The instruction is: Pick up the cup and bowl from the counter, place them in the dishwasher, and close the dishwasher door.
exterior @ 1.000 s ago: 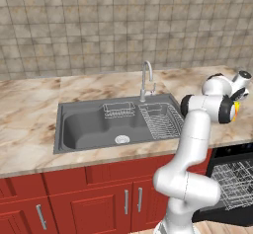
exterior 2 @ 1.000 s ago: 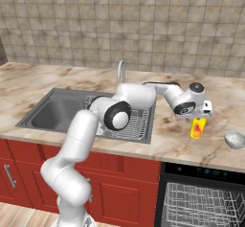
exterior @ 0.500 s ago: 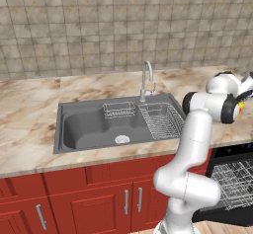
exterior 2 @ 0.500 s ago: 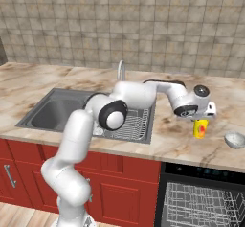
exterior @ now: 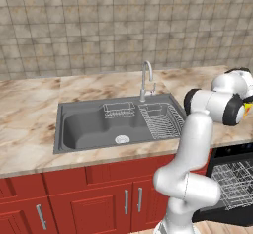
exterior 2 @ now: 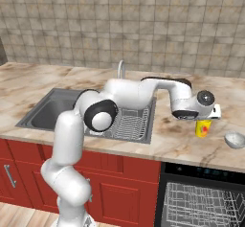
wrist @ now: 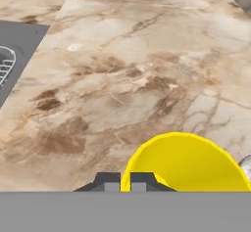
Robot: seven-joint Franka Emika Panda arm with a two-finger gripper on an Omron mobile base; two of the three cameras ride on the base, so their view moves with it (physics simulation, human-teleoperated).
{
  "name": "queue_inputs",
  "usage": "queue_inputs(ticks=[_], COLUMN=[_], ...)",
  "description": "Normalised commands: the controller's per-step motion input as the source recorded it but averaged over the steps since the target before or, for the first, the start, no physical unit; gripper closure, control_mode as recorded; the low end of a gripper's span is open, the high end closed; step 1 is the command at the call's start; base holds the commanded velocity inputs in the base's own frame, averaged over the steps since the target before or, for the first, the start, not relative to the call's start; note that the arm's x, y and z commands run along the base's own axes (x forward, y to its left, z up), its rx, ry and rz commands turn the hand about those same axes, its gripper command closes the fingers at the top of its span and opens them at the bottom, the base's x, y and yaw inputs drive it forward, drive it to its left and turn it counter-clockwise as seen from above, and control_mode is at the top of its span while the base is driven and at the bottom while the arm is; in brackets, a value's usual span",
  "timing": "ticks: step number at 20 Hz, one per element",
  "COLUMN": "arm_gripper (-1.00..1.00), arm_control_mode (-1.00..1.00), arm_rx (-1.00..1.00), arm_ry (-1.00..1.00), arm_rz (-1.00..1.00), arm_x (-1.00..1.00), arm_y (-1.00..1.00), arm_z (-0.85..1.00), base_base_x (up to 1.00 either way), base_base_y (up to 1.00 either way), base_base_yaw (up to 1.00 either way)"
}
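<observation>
My two dark fingertips (wrist: 113,182) show at the bottom of the hand view, close side by side with hardly any gap between them, gripping the cup's rim. The rim of the cup (wrist: 186,163) starts right against them and curves away to the right as a broad yellow arc, so my gripper (wrist: 125,183) sits at the cup's edge.

From the right base view my hand (exterior 2: 201,107) hangs directly over the cup (exterior 2: 203,128), covering its top; the yellow body with its orange shading is held by its rim in my gripper, above the counter (exterior 2: 182,142). Just to the right of the cup lies the small grey bowl (exterior 2: 235,140), near it but apart, on the counter. A sliver of that bowl (wrist: 246,166) peeks in at the right edge of the hand view.

Further out, my arm reaches across the sink (exterior 2: 52,107) and its wire drainer basket (exterior 2: 125,123), with the faucet (exterior: 146,80) behind them. Below the counter, beside the red cabinets (exterior: 89,201), the dishwasher (exterior 2: 203,197) stands open, its white wire rack (exterior: 237,181) showing above the lowered dishwasher door (exterior: 222,215).
</observation>
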Motion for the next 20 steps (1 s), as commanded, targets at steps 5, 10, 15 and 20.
queue_inputs(ticks=[5,10,15,20], arm_gripper=[1.0,1.0,1.0,1.0], arm_control_mode=[-1.0,-1.0,-1.0,-1.0], arm_rx=[0.0,0.0,0.11,0.29], arm_ry=[-0.13,-0.08,-0.07,-0.08], arm_rz=[0.0,-0.07,-0.15,-0.22], arm_x=[-0.53,-0.56,-0.55,-0.51], arm_y=[0.08,0.01,0.0,-0.01], arm_z=[0.34,0.05,0.01,0.19], base_base_x=[0.0,0.0,0.0,0.0], base_base_y=[0.0,0.0,0.0,0.0], base_base_yaw=[0.0,0.0,0.0,0.0])
